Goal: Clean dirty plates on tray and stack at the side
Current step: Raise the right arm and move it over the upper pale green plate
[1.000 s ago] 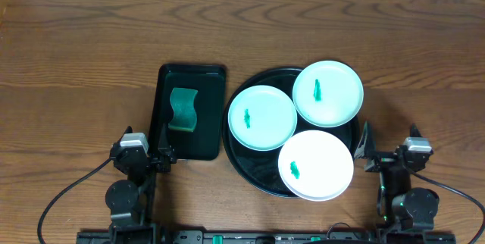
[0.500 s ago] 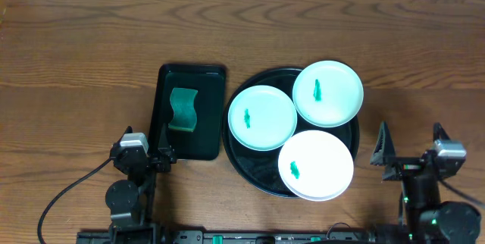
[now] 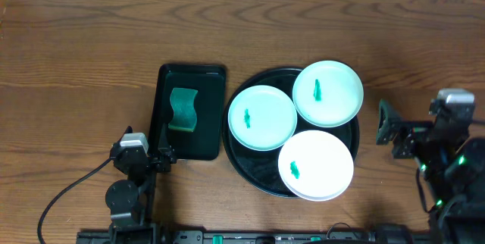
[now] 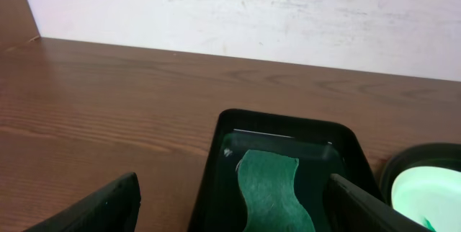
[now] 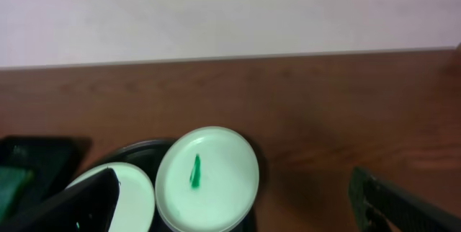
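The round black tray holds three plates, each with a small green smear. One mint plate lies at the tray's left and another mint plate at its far right. The white plate sits nearest the front. My right gripper hovers open to the right of the tray, apart from it. In the right wrist view the far mint plate lies ahead, between the spread fingers. My left gripper rests open at the front left, holding nothing.
A dark green rectangular tray left of the black tray holds a green wavy sponge. The left wrist view shows that sponge just ahead of my open left gripper. Bare wood table lies right of the plates.
My right arm has lifted from its rest at the front right and moved back and to the right, still open. The left arm and the plates have not moved.
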{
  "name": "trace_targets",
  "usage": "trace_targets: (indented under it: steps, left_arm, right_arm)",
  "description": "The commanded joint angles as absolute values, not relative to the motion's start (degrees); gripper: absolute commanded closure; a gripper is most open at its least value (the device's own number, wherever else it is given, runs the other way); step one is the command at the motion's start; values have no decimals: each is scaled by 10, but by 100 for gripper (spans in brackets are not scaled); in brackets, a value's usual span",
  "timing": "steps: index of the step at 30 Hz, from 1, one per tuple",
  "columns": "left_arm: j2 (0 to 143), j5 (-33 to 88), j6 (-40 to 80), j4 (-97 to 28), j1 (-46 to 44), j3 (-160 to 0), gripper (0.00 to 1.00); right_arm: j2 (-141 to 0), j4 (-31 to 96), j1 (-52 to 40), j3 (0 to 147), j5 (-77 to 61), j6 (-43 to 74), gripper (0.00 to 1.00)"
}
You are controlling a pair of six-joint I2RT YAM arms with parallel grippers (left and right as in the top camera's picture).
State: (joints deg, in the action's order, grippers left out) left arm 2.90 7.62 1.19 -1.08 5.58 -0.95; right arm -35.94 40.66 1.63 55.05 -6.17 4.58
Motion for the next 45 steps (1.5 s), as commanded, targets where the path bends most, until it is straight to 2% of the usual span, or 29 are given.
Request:
trace_targets:
  steps: [1, 9, 17, 31, 33, 36, 38, 40, 42, 43, 45]
  left_arm:
    - [29, 98, 2, -32, 58, -2, 19]
    - [29, 98, 2, -32, 58, -2, 19]
    - [29, 98, 2, -32, 58, -2, 19]
    - [29, 98, 2, -32, 58, -2, 19]
    - [29, 98, 2, -32, 58, -2, 19]
    - [29, 98, 2, -32, 58, -2, 19]
    - [29, 98, 2, -32, 58, -2, 19]
    - [29, 98, 2, -32, 58, -2, 19]
    - [29, 98, 2, -32, 58, -2, 19]
    - [29, 98, 2, -32, 58, -2, 19]
    - [29, 98, 2, -32, 58, -2, 19]
  right_arm:
    - [-406, 447, 11, 628, -69, 26, 1]
    - [-514, 593, 11, 782, -69, 9, 1]
    - [-607, 701, 11, 877, -69, 5, 1]
    - [-666, 715, 11, 881, -111, 8, 1]
    - [-668, 716, 11, 881, -111, 8, 14]
    - [-668, 731, 11, 881, -115, 8, 22]
    - [-668, 735, 11, 881, -114, 8, 36]
    - [-670, 735, 11, 880, -115, 8, 61]
    - [-673, 736, 11, 879, -114, 17, 79]
    - [-676, 737, 11, 877, -114, 17, 92]
    - [-683, 738, 11, 872, -114, 17, 99]
